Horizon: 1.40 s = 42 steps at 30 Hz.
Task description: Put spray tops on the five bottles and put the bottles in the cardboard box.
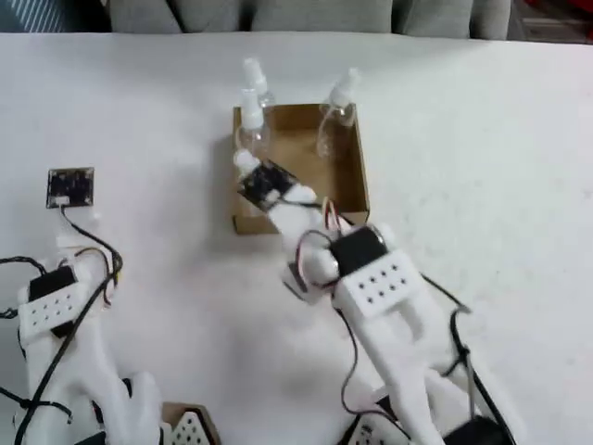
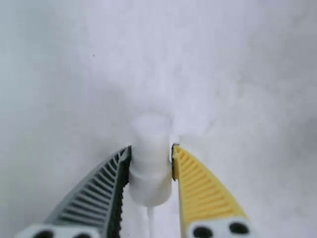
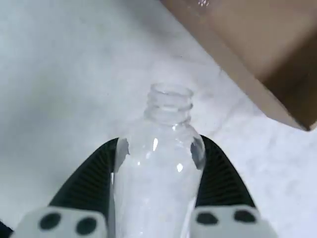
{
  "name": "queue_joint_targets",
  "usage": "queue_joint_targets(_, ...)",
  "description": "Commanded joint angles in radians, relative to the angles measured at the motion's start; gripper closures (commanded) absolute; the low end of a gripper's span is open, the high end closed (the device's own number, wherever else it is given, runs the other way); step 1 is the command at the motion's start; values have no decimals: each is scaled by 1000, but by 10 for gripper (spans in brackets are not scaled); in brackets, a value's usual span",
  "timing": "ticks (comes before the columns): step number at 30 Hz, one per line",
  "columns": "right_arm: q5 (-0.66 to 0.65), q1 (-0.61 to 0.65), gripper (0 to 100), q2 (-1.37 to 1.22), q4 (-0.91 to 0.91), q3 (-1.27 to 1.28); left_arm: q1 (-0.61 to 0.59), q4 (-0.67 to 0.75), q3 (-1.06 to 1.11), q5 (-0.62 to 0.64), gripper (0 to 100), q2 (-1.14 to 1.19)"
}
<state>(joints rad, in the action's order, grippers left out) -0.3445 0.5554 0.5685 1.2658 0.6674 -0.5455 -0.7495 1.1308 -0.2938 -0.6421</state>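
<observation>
Likely a robotics lab (or workshop): white table (image 1: 482,120), exposed cables (image 1: 100,243).

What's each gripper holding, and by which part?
Left gripper: spray top, pinched at its collar. Right gripper: uncapped bottle, gripped at its shoulder.

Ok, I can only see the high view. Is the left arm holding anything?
Observer: Yes, the left gripper is shut on a white spray top.
Operator: What has the other arm got?
Observer: The right gripper is shut on a clear bottle with a bare, open neck.
Operator: Is it in the box?
Observer: No, it is over the table, beside the cardboard box.
</observation>
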Motion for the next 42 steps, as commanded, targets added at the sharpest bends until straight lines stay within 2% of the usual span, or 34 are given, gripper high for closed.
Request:
queue_joint_targets(1,8,-19,981,148,-13,78,54,37,-9,12,980,-4)
queue_joint_targets(3,8,-39,981,203,-24,126,88,40,-11,41,980,-4)
queue_joint_targets(7,6,-107,981,292,-96,222,163,34,-32,216,980,-5)
queue_joint_targets(11,14,-110,981,344,-111,287,176,-23,-112,331,980,-5)
queue_joint_targets(16,14,-104,981,403,-120,336,213,-80,-204,341,980,-5)
queue_joint_targets(24,17,44,981,510,-182,431,320,-239,-382,344,980,-5)
queue_joint_targets(26,69,47,981,535,-217,454,331,-265,-434,353,980,-5)
queue_joint_targets(29,213,45,982,576,-308,502,355,-285,-508,454,980,-5)
queue_joint_targets(31,259,50,982,610,-386,555,383,-285,-548,523,980,-5)
queue_joint_targets(36,235,51,982,714,-495,677,475,-279,-651,532,980,-5)
queue_joint_targets(42,210,53,982,908,-521,776,555,-278,-796,532,980,-5)
